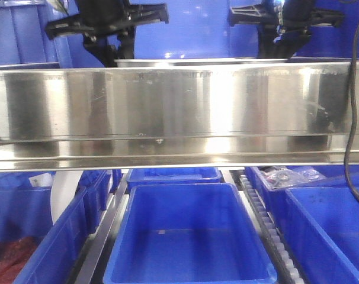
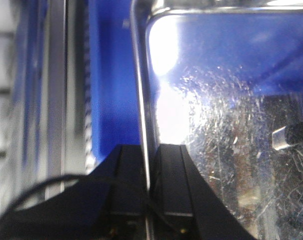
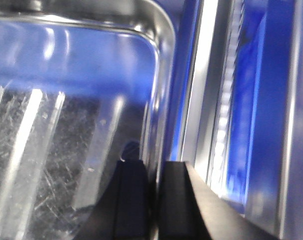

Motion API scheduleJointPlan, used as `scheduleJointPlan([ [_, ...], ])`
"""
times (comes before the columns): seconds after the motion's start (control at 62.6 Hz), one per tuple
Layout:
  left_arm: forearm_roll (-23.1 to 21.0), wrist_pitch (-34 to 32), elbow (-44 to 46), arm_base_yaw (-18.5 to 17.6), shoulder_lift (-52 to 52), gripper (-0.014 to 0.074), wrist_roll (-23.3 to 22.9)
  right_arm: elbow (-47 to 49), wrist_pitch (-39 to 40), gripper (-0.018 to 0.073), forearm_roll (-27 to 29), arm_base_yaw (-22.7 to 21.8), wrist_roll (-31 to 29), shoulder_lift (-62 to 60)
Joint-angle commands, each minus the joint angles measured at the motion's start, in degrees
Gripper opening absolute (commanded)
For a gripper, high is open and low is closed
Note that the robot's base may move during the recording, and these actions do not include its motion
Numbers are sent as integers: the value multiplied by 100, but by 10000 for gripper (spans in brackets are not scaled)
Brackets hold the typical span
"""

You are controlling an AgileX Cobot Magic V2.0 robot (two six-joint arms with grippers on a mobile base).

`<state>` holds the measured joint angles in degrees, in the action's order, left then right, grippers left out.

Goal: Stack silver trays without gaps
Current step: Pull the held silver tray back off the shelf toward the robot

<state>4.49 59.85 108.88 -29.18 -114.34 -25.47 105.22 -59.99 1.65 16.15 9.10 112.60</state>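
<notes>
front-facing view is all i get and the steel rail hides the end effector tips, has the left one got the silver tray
Observer: Yes. The left wrist view shows the left end effector closed on the thin rim of the silver tray, one tip on each side.
Operator: and the right one
Observer: The right end effector grips the tray's side wall near a rounded corner.
Operator: anything under it
Observer: Cannot tell; the wrist views show only its scratched, shiny floor.

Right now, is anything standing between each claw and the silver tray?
Nothing visible. The left claw and the right claw each pinch the rim of the silver tray, one finger inside its wall and one outside.
</notes>
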Motion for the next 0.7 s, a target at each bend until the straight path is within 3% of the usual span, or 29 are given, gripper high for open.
scheduleJointPlan([
  [0.0,118,206,488,-38,427,-40,252,170,144,65,-3,22,-88,-691],
  [0.336,366,1038,638,-202,1076,-41,514,170,-196,65,-9,57,110,-1739],
  [0.48,825,1263,625,-482,1365,-41,603,148,-438,65,-66,214,110,-2034],
  [0.687,814,1481,334,-603,1688,-41,641,-139,-675,65,-411,565,295,-2311],
])
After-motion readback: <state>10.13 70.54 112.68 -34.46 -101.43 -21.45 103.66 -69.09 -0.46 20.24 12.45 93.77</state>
